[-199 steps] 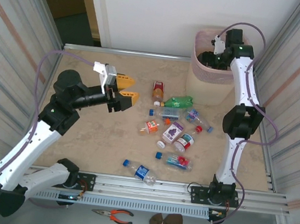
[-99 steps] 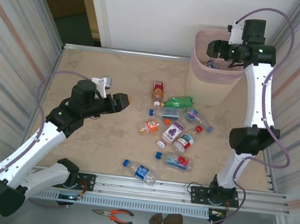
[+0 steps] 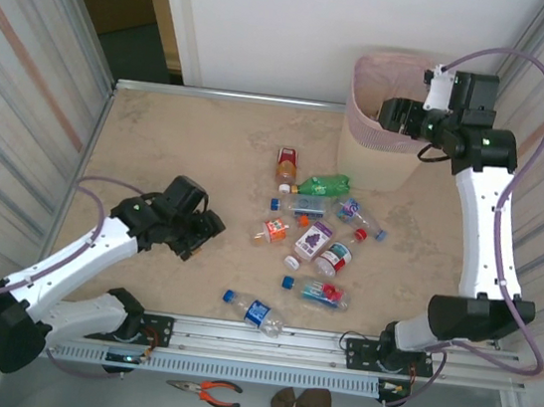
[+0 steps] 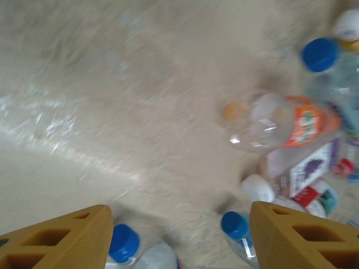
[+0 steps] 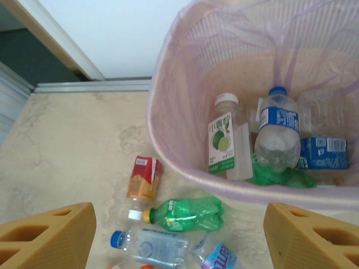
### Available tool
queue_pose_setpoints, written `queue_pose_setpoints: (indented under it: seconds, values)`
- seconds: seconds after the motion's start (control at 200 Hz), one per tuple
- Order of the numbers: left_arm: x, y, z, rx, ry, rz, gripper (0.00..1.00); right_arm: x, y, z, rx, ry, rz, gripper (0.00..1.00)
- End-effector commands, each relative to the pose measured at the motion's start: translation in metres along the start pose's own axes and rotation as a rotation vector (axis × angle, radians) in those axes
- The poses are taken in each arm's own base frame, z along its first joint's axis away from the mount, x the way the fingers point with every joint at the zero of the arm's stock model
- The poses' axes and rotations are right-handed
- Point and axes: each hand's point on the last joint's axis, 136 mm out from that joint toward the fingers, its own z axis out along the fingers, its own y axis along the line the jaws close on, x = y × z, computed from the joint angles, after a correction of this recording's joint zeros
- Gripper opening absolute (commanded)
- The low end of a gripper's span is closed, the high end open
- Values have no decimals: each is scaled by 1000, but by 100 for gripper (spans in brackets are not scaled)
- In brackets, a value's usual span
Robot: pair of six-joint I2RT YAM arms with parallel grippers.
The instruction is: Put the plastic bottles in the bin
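Down in the bin [image 5: 162, 120] on the pink liner: a lime-label bottle [image 5: 222, 140], a blue-label bottle [image 5: 276, 129] and some crushed green plastic. Left on the table [image 3: 160, 139]: roughly ten bottles [image 3: 310, 231], bunched mid-table just short of the bin, plus a stray [image 3: 256, 312] near the front rail.

Finds the right gripper [image 3: 392, 115], sunk inside the bin a second ago, now lifted and drawn back to hover above the rim. Stands with jaws wide and empty. Reads as a drop just completed, leaving that arm free for the next pick.

Finds the left gripper [image 3: 199, 236], held high over the left of the table a second ago, swung low and nearer the rail, nose toward the pile. Spreads its orange fingers [image 4: 61, 241] well apart, gripping nothing. Shows two blue-capped bottles [image 4: 124, 245] just ahead of the tips and an orange-label bottle [image 4: 283, 120] farther on. Suggests a reach begun, target not yet certain.

Puts the job only partly done, with most of the pile on the table. Leaves the pliers [image 3: 207, 389] off the table, below the rail.
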Motion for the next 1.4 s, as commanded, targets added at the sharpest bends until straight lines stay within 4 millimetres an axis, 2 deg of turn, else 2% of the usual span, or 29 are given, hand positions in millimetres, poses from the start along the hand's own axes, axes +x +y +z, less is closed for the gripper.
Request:
queue_pose_setpoints:
  seconds: [0.0,0.22,0.391,0.536,0.762,0.957,1.082,1.398]
  values:
    - [21,21,14,-74,68,-112,66,-1,6,-15,-12,-51,16,77]
    - [54,37,37,-155,173,-163,77,13,7,-30,-6,-61,20,77]
    - [79,42,58,-163,250,-213,77,18,6,-40,9,-65,13,77]
    - [90,48,68,-174,275,-255,73,21,7,-44,5,-65,9,77]
    - [103,50,78,-180,299,-286,71,22,9,-49,-2,-66,2,77]
    - [110,49,84,-183,310,-282,62,22,11,-51,-8,-66,-7,76]
    - [110,54,85,-196,296,-321,54,22,11,-51,-9,-65,-9,75]
    - [101,64,87,-204,238,-375,42,23,14,-53,-25,-61,-14,73]
